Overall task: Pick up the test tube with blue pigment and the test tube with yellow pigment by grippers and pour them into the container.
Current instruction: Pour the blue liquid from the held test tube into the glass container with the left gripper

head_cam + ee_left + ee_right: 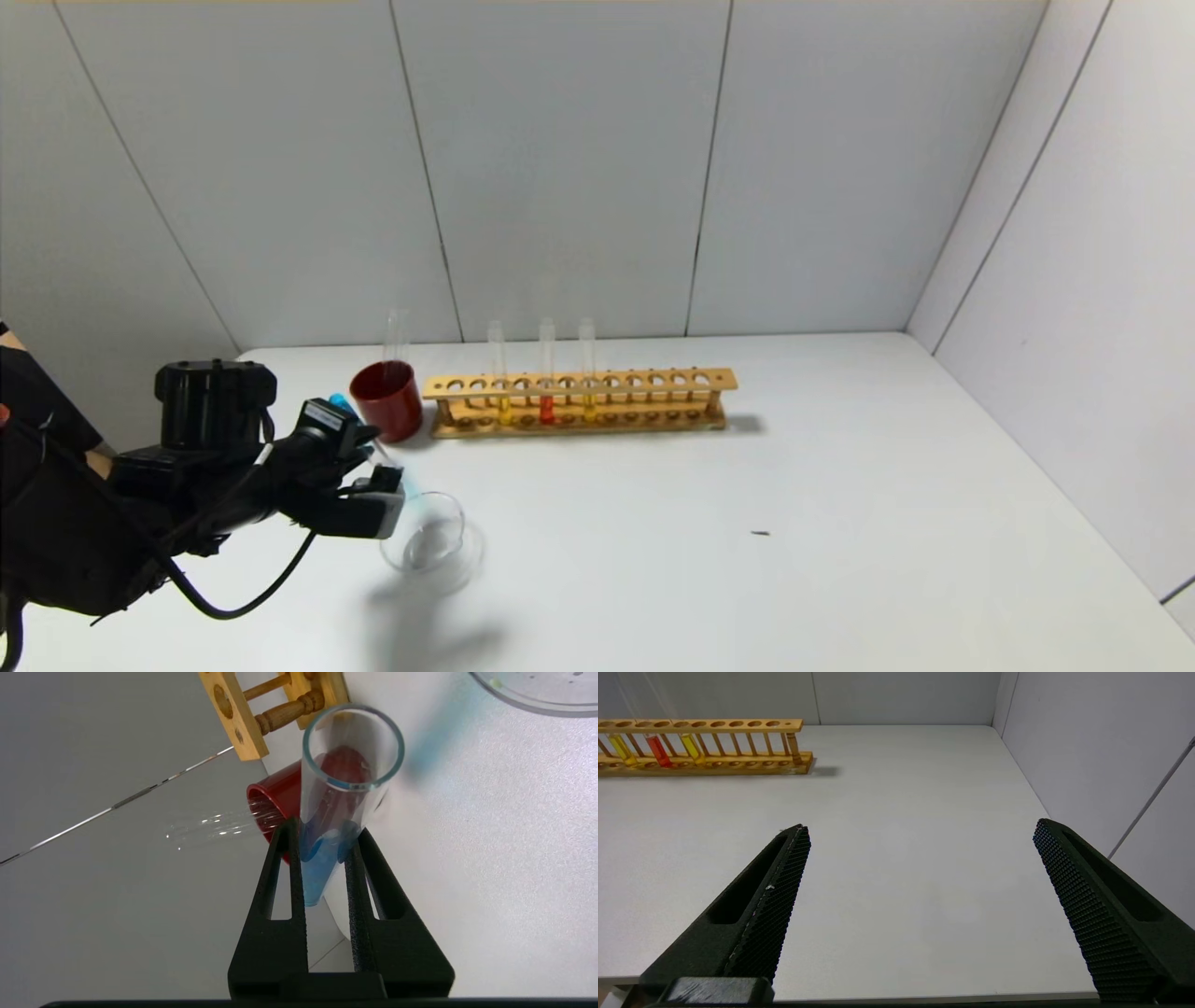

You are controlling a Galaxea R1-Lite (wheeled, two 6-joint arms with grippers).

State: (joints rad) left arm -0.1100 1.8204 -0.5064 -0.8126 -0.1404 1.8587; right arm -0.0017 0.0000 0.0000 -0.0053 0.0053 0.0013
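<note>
One white table [840, 523] stands between pale panelled walls [560, 168].

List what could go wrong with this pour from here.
1. The left end effector holds the blue tube tilted, its mouth beside the dish rim, so liquid may spill onto the table.
2. The fingers pinch smooth glass low down, and the tube could slip as it tips further.
3. The red cup with its empty tube stands close behind the arm, so a swing back could knock it over.
</note>
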